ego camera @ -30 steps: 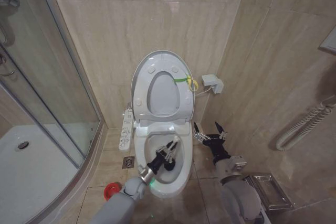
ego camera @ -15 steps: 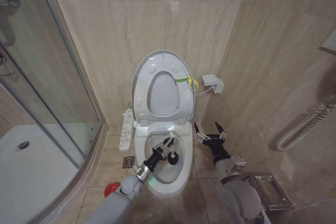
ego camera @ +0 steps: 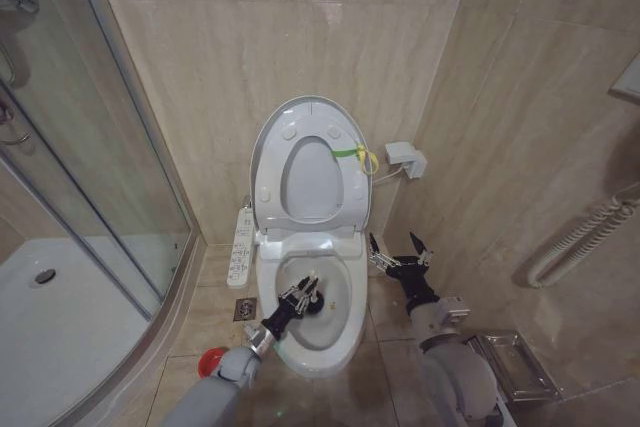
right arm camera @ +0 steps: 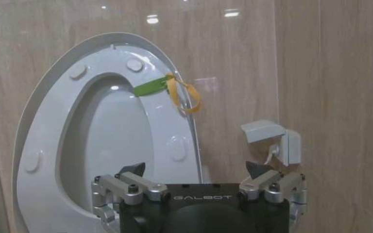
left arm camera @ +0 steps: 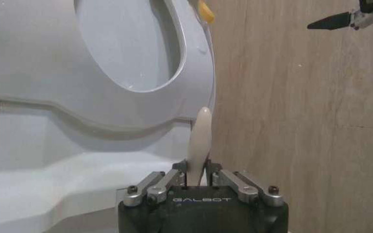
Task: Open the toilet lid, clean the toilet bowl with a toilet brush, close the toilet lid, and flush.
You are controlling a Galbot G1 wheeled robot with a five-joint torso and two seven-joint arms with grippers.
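The left gripper [ego camera: 303, 290], inside the white ceramic oval toilet bowl [ego camera: 345, 332] at 9 o'clock, is clamped on the thin white stick toilet brush [left arm camera: 199, 141]. The large white plastic toilet lid [ego camera: 268, 147] stands raised at 12 o'clock. The right gripper [ego camera: 398, 247] hovers spread wide, holding nothing, at 3 o'clock.

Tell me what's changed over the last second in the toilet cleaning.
The left gripper, shut on the toilet brush, swept inside the toilet bowl, first toward the back, then to the robot's left side. The right gripper stayed open beside the bowl, and the toilet lid stayed up.
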